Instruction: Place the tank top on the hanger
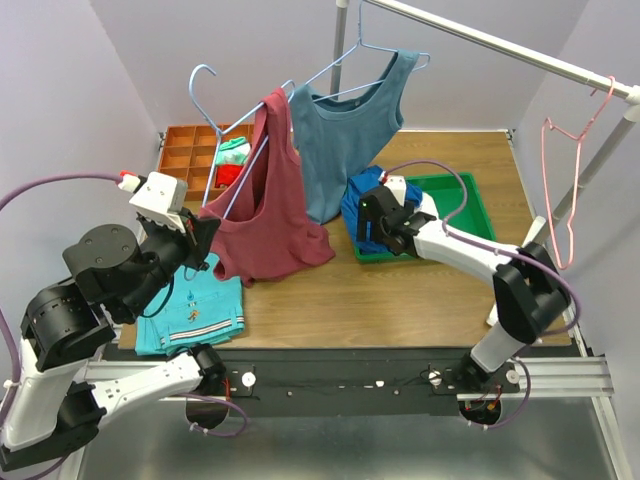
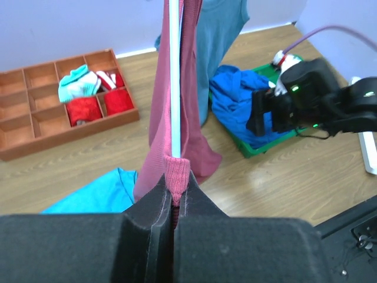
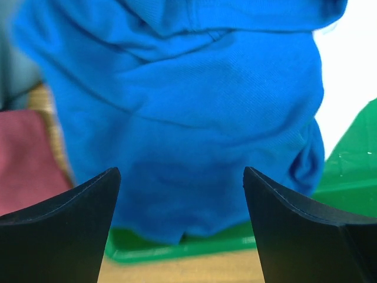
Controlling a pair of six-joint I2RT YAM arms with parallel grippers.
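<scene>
1. Near table edge: turquoise garment [image 1: 190,312] flat on wood table [image 1: 400,300], under the left arm.
2. Left gripper [image 2: 175,203] clamped tight, pinching maroon tank top [image 1: 270,215] fabric together with light-blue wire hanger [image 2: 174,88].
3. Hanger raised and tilted, hook up-left. Tank top draped along it, one strap high on the wire, body hanging low toward the tabletop.
4. Right gripper [image 3: 179,177] spread wide, nothing between fingers, facing bright blue garment [image 3: 194,100] heaped in green tray [image 1: 465,200].
5. Farther back: slate-blue tank top [image 1: 350,140] hung from rail [image 1: 500,45], wooden compartment tray [image 1: 180,135] far left, pink hanger [image 1: 572,230] on rail at right.
</scene>
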